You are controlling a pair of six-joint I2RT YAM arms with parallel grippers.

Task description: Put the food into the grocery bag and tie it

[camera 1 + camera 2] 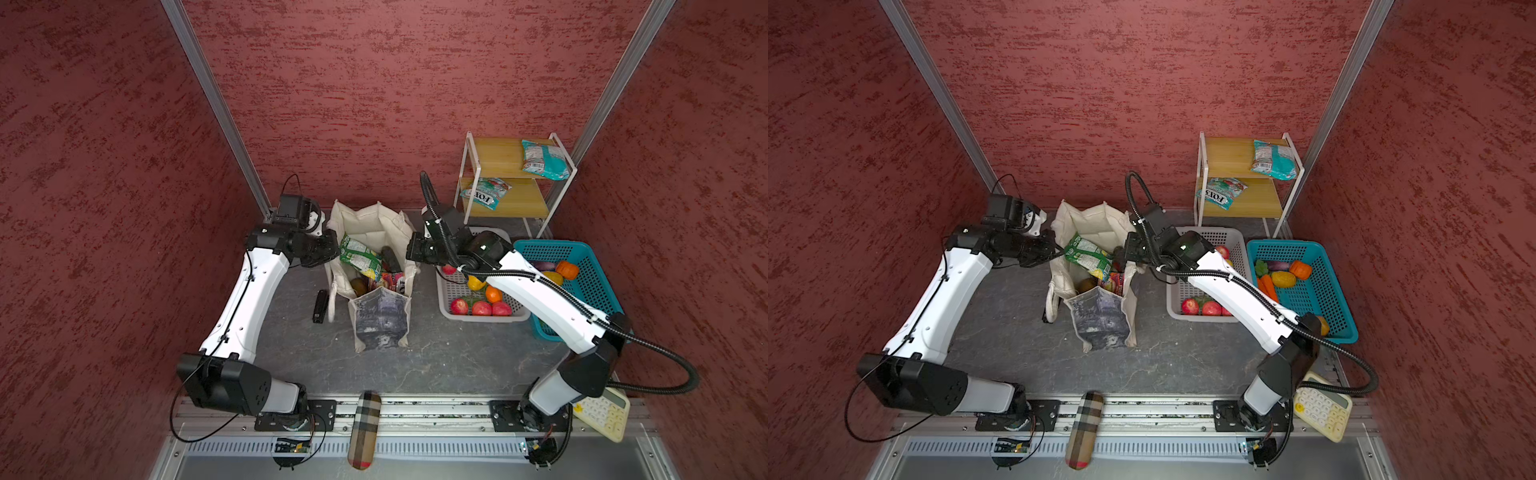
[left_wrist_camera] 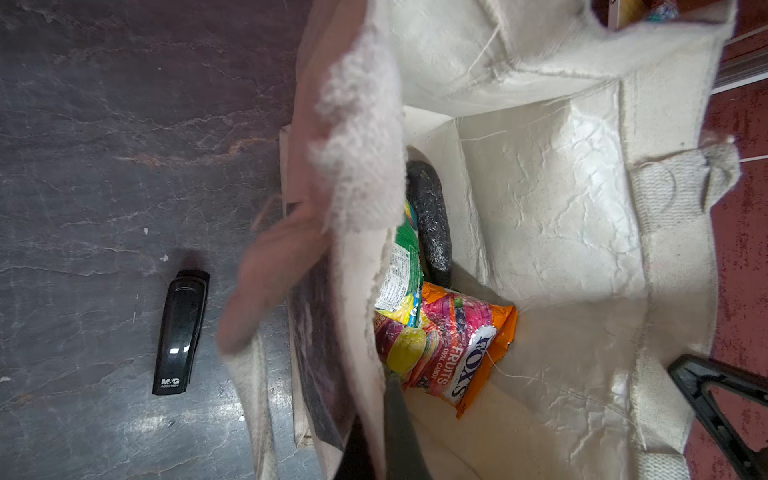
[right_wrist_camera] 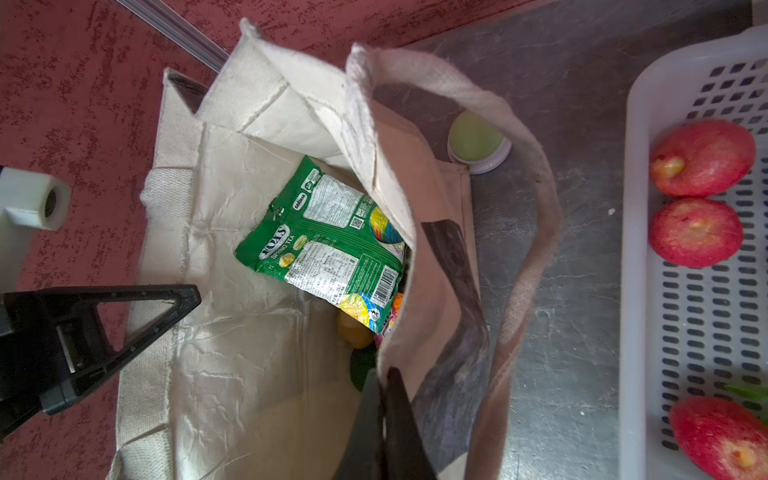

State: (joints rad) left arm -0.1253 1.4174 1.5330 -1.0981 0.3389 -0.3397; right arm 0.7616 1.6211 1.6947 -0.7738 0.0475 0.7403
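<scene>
At the left rim of the grocery bag [image 1: 380, 320], the left end effector [image 1: 330, 254] is clamped down tight on the canvas. In its wrist view the fingers [image 2: 401, 419] sit pressed together with the cream edge pinched between them. Across the bag's mouth, the right end effector [image 1: 411, 254] does the same on the right rim, its own fingers [image 3: 401, 419] narrow and biting the cloth wall. Between the two grips the bag stands upright and gaping on the grey counter [image 1: 436, 361], printed side facing the arm bases.

Look inside: a green FOX'S packet [image 3: 328, 245] lies on top of the pile. Beneath it are an orange FOX'S packet [image 2: 453, 345], a dark knobbly oblong piece [image 2: 430, 220] toward the bag's far end, and a brown oval [image 1: 358, 286] at the near end. One long strap handle [image 3: 534, 232] loops loose outside the right wall, and a small green-topped round white thing [image 3: 478, 143] peeks from behind it, just beside the bag.

Left of the bag, just beside it, lies a black stapler [image 2: 180, 332]. Right of the bag sits a white basket [image 1: 482, 319] with red fruits [image 3: 702, 158], and beyond that a blue basket [image 1: 594, 274] holding more toy produce [image 1: 567, 270]. Behind the bag to the right, a little wooden shelf rack [image 1: 519, 199] carries two teal packets [image 1: 544, 160]. Well in front of the bag, at the rail, rest a plaid case [image 1: 365, 428] and a pale calculator [image 1: 602, 415].
</scene>
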